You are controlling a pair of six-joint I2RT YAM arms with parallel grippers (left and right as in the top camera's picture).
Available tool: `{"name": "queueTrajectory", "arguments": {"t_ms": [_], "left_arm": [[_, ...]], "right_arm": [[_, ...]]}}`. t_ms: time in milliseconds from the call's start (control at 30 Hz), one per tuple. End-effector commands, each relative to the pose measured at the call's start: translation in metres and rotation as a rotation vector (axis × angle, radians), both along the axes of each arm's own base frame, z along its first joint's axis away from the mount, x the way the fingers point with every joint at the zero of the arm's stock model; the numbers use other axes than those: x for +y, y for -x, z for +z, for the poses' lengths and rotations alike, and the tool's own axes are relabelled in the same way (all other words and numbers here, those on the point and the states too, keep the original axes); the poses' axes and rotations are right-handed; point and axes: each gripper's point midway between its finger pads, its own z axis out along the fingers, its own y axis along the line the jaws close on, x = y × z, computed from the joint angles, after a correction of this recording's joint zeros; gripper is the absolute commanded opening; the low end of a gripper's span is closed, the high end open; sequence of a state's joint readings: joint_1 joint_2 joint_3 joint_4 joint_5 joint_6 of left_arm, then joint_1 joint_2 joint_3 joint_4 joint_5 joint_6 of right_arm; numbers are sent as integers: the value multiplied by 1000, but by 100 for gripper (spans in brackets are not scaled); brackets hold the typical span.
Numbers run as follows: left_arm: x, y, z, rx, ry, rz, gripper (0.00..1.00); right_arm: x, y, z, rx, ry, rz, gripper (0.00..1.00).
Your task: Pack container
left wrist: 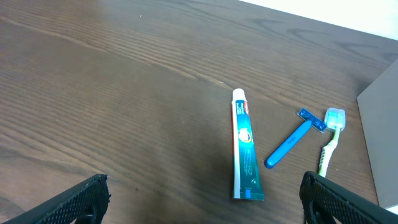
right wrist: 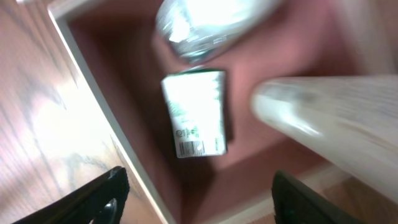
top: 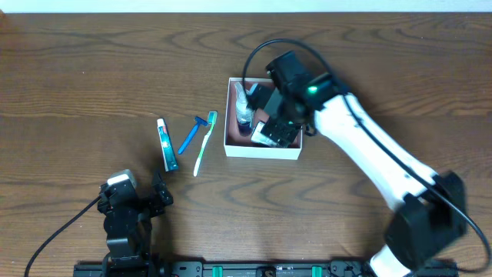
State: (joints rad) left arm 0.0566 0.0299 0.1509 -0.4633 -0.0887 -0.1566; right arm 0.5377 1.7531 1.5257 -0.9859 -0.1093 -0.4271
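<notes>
The right gripper [right wrist: 199, 186] is hovering over the container [top: 263, 151], the white box with the dusty-pink floor. Its jaws are standing wide apart with nothing between them. Just ahead of the jaws, a green-and-white packet [right wrist: 194, 112] is lying flat on the pink floor, barcode end nearest the fingertips. Beyond it, something clear and crinkled is showing too blurred to name. Off toward the right-hand finger a pale, blurred shape [right wrist: 336, 118] is crossing the view, and I cannot tell what it is. From overhead, a clear bottle [top: 244, 108] is lying against the container's left wall. The wide spread suits a gripper that is either letting an item go into the box or clearing its walls, though which one I cannot say.

The left gripper [left wrist: 204, 186] is hanging low over the wooden table [left wrist: 112, 93], with its jaws also wide and empty. Three toiletries are waiting ahead of them: a toothpaste tube [left wrist: 244, 149] straight in front, then a blue razor [left wrist: 289, 143] and a green-and-white toothbrush [left wrist: 328, 140] further toward the right-hand finger. The container's outer wall is rising just past the toothbrush. Only the tube is lying apart from the others, which should leave the fingers room to straddle it. The packing looks partly done.
</notes>
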Motion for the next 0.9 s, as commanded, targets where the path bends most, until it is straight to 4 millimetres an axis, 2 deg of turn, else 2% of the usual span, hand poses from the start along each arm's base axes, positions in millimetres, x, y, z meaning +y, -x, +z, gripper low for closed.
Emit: {"name": "queueTrajectory", "arguments": {"t_ms": [0,100,200,300,333,467,600,700,867], "left_arm": [[1,0,-7,13,-11,0,98],[1,0,-7,13,-11,1,98],[-1,-3,0,-19,-7,-10,98],[-19,-6,0,-27,57,-97,98],[-26,-6,-1,-26,84,-128,98],[-46,-8,5,-55,186,-210,98],[-47,-7,11,-44,205,-209,98],[-47,-9,17,12,213,-202,98],[-43,-27,34,194,161,-212,98]], "right_arm": [[-32,-16,53,-44,-150,-332,80],[-73,-29,71,-15,-262,-655,92],[-109,-38,81,47,-385,-875,94],[-134,-43,85,116,-490,-974,95],[-143,-44,85,131,-507,-1005,99],[-176,-44,82,146,-511,-1115,99],[-188,-39,78,164,-499,-1154,99],[-189,-36,76,177,-491,-1164,99],[-189,-36,76,179,-490,-1163,99]]}}
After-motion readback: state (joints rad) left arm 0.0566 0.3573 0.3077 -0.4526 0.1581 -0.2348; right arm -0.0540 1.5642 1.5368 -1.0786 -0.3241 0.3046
